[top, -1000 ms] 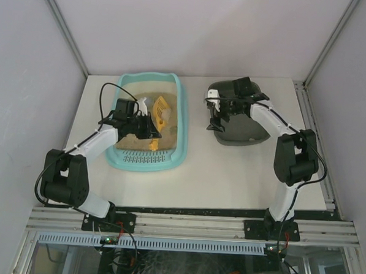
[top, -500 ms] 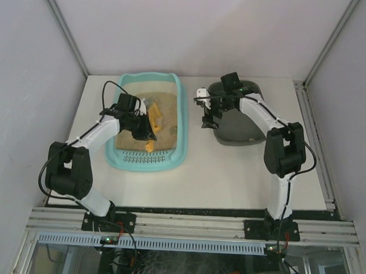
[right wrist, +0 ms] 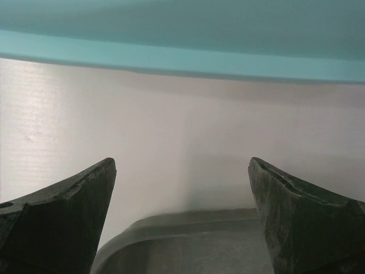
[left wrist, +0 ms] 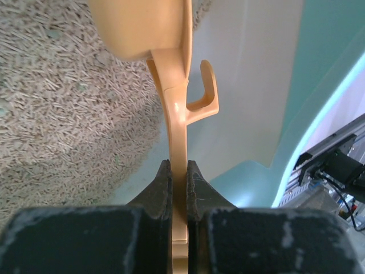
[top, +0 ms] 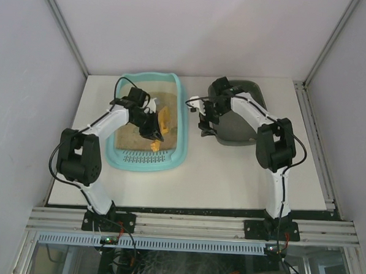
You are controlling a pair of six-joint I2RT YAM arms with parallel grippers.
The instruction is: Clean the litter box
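My left hand [left wrist: 178,169] pinches the thin handle of the orange scoop [left wrist: 142,28]. Its long axis runs straight out from my fingers, with the bowl ahead above the tan litter [left wrist: 57,114]. The litter box [top: 182,126] lies on the left part of the bench [top: 230,176], and I am inside it, near its right wall. The dark grey tray [top: 239,132] lies to my right, past that wall. My right hand [right wrist: 182,171], spread and empty, hovers at the tray's edge facing the box.
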